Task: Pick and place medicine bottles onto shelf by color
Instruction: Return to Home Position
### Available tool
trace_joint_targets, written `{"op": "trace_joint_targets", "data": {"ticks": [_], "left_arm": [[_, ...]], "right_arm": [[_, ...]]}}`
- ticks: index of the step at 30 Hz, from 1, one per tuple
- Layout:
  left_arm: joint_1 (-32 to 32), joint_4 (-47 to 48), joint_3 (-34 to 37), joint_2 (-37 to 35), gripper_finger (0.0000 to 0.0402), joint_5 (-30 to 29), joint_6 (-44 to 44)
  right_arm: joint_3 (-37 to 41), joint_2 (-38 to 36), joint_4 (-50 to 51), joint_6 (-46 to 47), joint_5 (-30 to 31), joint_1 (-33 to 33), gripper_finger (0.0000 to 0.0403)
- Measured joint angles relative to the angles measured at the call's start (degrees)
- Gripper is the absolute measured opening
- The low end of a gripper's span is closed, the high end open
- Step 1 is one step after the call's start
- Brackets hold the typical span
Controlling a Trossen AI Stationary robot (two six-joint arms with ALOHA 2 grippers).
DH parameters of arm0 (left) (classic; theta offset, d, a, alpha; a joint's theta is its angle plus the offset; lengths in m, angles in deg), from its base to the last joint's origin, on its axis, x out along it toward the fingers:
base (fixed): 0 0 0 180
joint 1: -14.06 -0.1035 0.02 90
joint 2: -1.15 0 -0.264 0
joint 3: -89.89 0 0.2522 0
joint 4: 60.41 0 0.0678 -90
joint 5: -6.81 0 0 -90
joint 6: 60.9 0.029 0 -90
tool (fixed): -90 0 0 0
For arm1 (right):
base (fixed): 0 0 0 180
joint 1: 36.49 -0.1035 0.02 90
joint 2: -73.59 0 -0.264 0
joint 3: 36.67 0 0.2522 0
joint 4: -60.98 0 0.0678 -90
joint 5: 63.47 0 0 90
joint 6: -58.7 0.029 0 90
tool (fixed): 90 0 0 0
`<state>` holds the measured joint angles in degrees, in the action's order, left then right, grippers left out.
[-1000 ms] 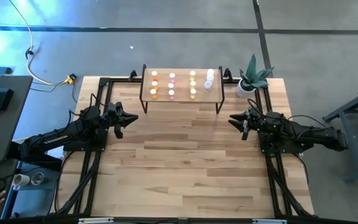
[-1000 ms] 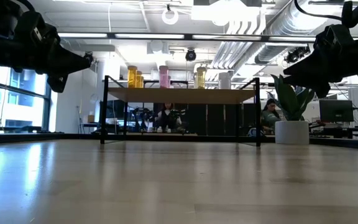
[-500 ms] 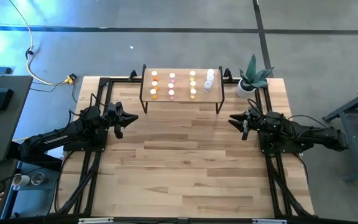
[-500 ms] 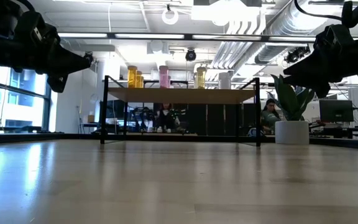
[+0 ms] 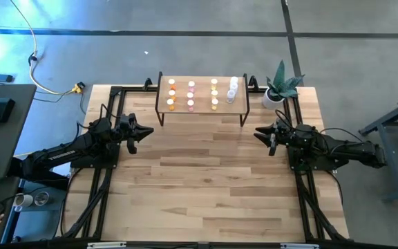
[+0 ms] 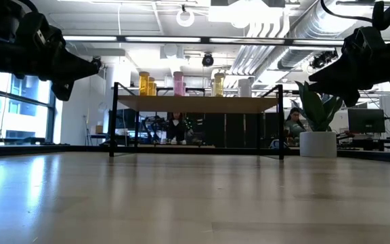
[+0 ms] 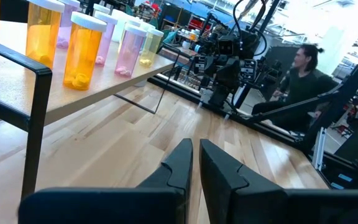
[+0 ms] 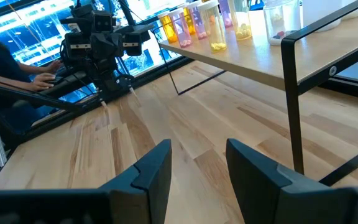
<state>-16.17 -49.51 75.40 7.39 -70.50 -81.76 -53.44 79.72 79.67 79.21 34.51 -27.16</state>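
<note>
The shelf [image 5: 202, 105] stands at the table's far edge on thin black legs. On it the medicine bottles [image 5: 191, 94] stand upright on their bases in rows by color: orange [image 7: 82, 53], pink [image 6: 179, 83], yellow [image 5: 214, 93] and clear [image 5: 233, 90]. My left gripper [image 5: 147, 131] hovers shut over the table, left of the shelf's near corner, with nothing in it. My right gripper [image 5: 258, 133] hovers right of the shelf, level and open, with nothing between its fingers [image 8: 253, 165].
A potted plant [image 5: 280, 86] stands at the table's far right corner beside the shelf. Black frame rails [image 5: 106, 180] run along both table sides under the arms. Bare wooden tabletop [image 5: 206, 187] spreads between the arms and toward the near edge. People sit in the room behind.
</note>
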Motion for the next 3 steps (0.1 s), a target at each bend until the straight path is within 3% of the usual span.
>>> {"op": "trace_joint_targets", "data": {"ticks": [3], "left_arm": [[0.0,0.0,0.0,0.0,0.0021,0.0,0.0]], "right_arm": [[0.0,0.0,0.0,0.0,0.0,0.0,0.0145]]}}
